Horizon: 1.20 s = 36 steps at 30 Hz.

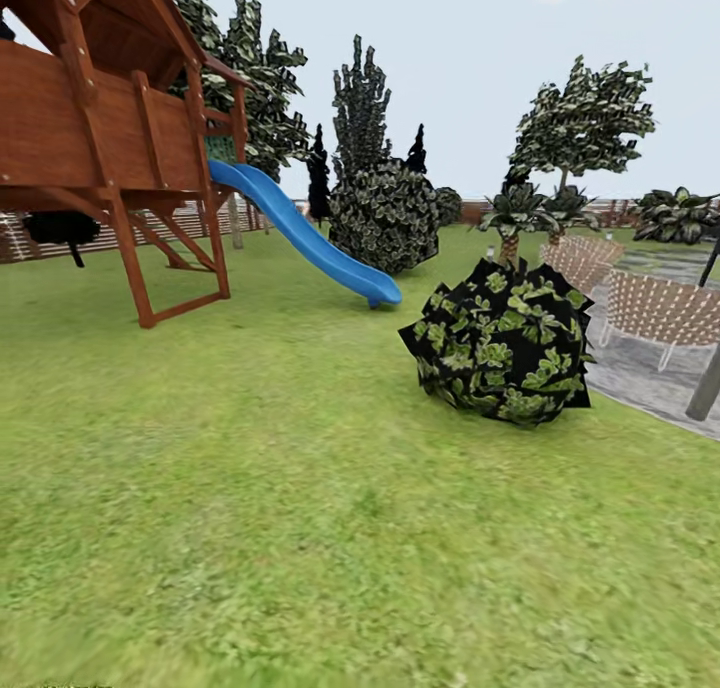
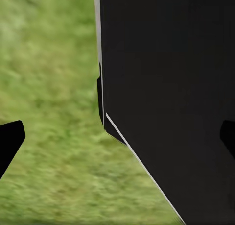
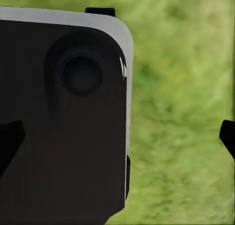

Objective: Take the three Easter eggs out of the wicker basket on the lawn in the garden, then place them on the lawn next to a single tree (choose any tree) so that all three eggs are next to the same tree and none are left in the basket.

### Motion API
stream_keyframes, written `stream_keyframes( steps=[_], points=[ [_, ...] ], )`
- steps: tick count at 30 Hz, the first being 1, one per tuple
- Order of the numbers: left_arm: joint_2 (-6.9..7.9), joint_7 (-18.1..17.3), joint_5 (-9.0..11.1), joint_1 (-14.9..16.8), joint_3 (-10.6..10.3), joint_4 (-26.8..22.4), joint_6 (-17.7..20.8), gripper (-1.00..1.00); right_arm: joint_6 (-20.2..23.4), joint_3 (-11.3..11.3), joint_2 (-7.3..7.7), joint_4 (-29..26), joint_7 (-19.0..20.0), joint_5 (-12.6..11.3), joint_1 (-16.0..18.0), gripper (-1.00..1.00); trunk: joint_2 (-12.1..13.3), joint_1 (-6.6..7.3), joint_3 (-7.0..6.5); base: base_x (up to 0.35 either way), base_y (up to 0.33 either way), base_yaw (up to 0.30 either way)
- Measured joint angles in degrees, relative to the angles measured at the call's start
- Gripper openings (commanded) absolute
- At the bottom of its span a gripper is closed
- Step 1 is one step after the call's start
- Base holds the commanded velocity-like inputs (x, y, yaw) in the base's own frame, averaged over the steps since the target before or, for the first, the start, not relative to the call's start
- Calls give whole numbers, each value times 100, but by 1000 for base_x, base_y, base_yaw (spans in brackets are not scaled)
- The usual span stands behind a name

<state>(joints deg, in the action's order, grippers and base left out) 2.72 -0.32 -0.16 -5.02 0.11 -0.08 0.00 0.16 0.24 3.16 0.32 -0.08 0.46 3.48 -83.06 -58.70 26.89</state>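
Observation:
The lawn point(image 1: 250, 488) spreads wide and green in the head view. A tree point(image 1: 585, 118) with a thin bare trunk and a broad leafy crown stands far off at the back right. The Easter eggs and the wicker basket are out of view. In the left wrist view my left gripper point(image 2: 117, 139) is open, its dark fingertips point(image 2: 10, 141) far apart over grass, with a black part of the robot's body point(image 2: 171, 87) between them. In the right wrist view my right gripper point(image 3: 118, 139) is open too, over grass and a black robot panel point(image 3: 63, 112), holding nothing.
A wooden play tower point(image 1: 100, 128) with a blue slide point(image 1: 310, 238) stands at the left. A dark round bush point(image 1: 505, 343) sits ahead on the right, and a larger one point(image 1: 385, 213) behind the slide. White lattice chairs point(image 1: 655, 308) stand on grey paving point(image 1: 650, 378) at the right edge.

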Motion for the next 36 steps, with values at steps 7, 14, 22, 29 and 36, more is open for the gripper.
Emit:
stream_keyframes(
  steps=[7, 14, 22, 29, 36],
  points=[
    [0, 0, 0, 0, 5, 0, 2, 100, 0, 0, 0, 0, 0, 1, 0, 100, 0, 1, 0, 290, 0, 296],
    [0, 4, 0, 0, 5, 1, 6, 100, 0, 0, -1, 0, 0, 1, 0, 100, 0, 1, 0, 334, 0, 296],
    [0, 2, 22, 0, 20, 0, 3, 100, 0, 0, -4, 0, 0, 1, 0, 100, 0, 0, 0, 307, 0, 296],
    [0, 0, 39, 0, 32, 0, 0, 100, 0, 0, -2, 0, -1, 1, 0, 100, 0, -3, 0, 49, 0, 297],
    [0, 1, 38, 0, 30, 0, 0, 100, 0, 0, -3, 0, -1, 1, 0, 100, 0, -3, 0, 2, 0, 297]
  ],
)
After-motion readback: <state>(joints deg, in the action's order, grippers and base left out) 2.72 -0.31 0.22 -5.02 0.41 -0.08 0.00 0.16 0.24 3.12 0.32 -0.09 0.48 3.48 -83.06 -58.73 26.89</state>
